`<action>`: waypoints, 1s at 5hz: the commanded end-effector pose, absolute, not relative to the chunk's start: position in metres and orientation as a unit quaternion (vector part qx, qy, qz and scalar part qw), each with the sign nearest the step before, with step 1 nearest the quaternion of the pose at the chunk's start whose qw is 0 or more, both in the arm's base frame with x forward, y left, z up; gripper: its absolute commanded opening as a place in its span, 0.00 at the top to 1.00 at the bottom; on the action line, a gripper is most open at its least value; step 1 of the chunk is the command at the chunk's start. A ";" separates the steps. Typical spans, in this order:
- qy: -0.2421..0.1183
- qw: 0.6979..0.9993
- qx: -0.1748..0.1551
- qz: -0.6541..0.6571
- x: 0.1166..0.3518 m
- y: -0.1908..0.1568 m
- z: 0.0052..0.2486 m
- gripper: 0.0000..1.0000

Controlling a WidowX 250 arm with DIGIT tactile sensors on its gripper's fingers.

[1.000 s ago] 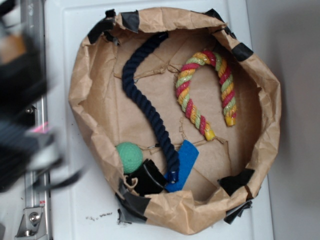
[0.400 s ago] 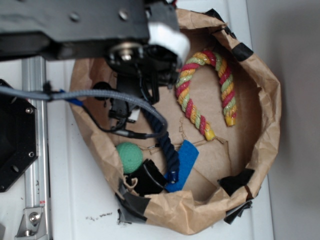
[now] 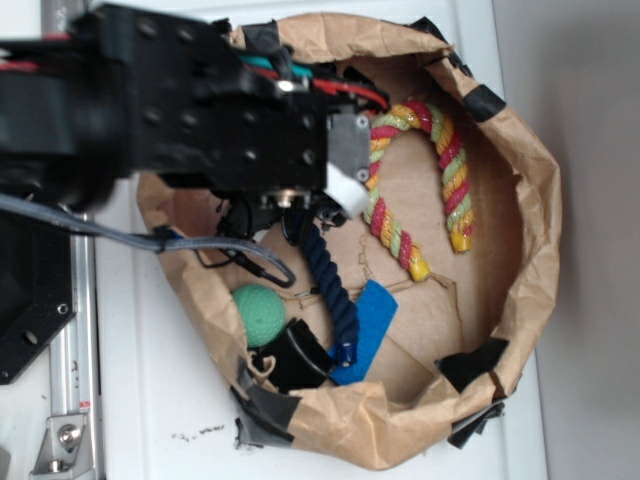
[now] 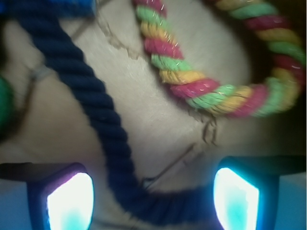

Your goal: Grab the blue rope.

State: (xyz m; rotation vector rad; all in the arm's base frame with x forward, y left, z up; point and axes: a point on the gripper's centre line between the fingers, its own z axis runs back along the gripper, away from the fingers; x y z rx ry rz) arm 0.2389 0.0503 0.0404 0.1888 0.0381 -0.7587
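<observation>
The blue rope [image 3: 333, 290] lies on the floor of the brown paper bag [image 3: 530, 230], left of centre in the exterior view. Its visible section runs on a steep diagonal, from under the arm [image 3: 180, 110] in the upper part of the frame down and slightly right to its bright blue bound tip [image 3: 345, 352] near the bottom. The upper length is hidden by the arm.

In the wrist view the blue rope [image 4: 100, 110] enters at the upper left, descends toward bottom centre, then bends right along the lower edge. The gripper [image 4: 152, 196] is spread wide: both fingers [image 4: 72, 201] stand apart, one at each lower corner, with the bent rope section between them and not clamped.

The bound tip rests against the flat blue strip [image 3: 368, 325]. A green ball [image 3: 258, 314] and a black block [image 3: 292, 355] lie just left of the lower rope. The striped rope [image 3: 440, 170] arcs at upper right, apart from the blue rope.
</observation>
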 end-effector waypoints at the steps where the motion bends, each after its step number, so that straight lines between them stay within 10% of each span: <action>1: 0.033 0.913 0.066 -0.402 0.240 0.067 0.011 0.00; 4: 0.077 0.912 0.091 -0.393 0.227 0.094 -0.016 0.00; 5: 0.060 0.926 0.097 -0.360 0.223 0.096 -0.013 1.00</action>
